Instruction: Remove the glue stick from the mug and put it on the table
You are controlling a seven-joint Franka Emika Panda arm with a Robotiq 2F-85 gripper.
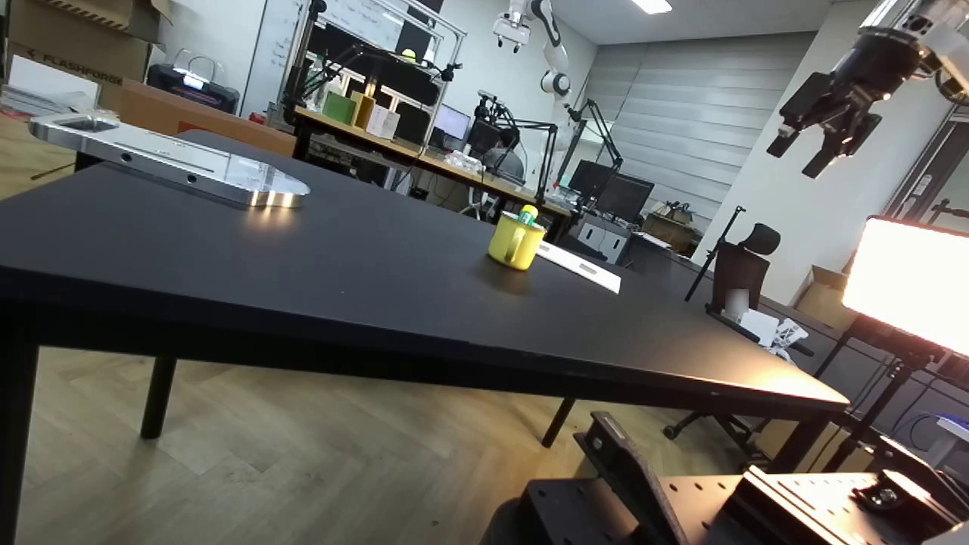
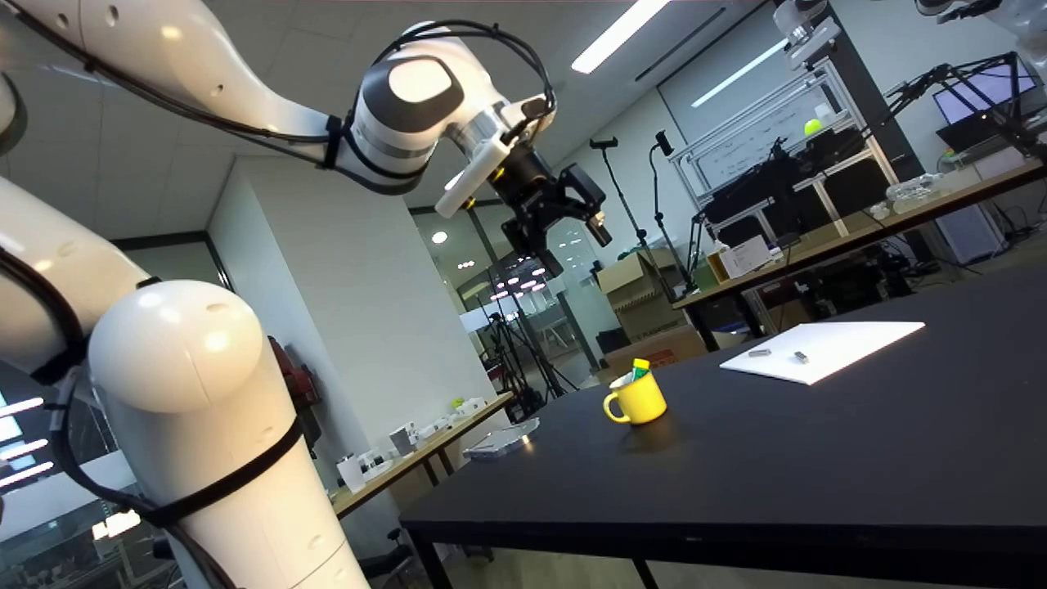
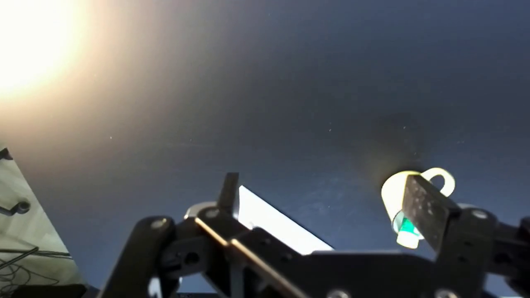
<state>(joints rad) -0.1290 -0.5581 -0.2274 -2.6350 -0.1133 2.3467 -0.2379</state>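
The black two-fingered gripper (image 2: 579, 252) hangs high above the flat black table (image 2: 777, 466), its fingers (image 3: 426, 211) spread wide apart, at the end of the white jointed robot arm (image 2: 286, 127). Well below it, the yellow cylindrical mug (image 2: 644, 401) stands upright on the table, and its looped yellow handle (image 1: 515, 242) faces the near side in an exterior view. The green, yellow-capped glue stick (image 2: 640, 370) is inside the mug, leaning, its top sticking out and the rest hidden. In the wrist view the finger on the right covers part of the mug, but both exterior views show gripper and mug well apart. A flat white panel (image 2: 847, 339) lies on the table, to the right of the mug in both exterior views and apart from it; the grey patches (image 2: 802, 357) on it are too small to identify. At the left of the table in an exterior view rests a thick, shiny, silver-edged slab (image 1: 174, 154). To the right, in an exterior view, glows a bright rectangular lamp panel (image 1: 912, 284), and on the far side, in both exterior views, runs a long wooden-topped bench (image 2: 851, 235).
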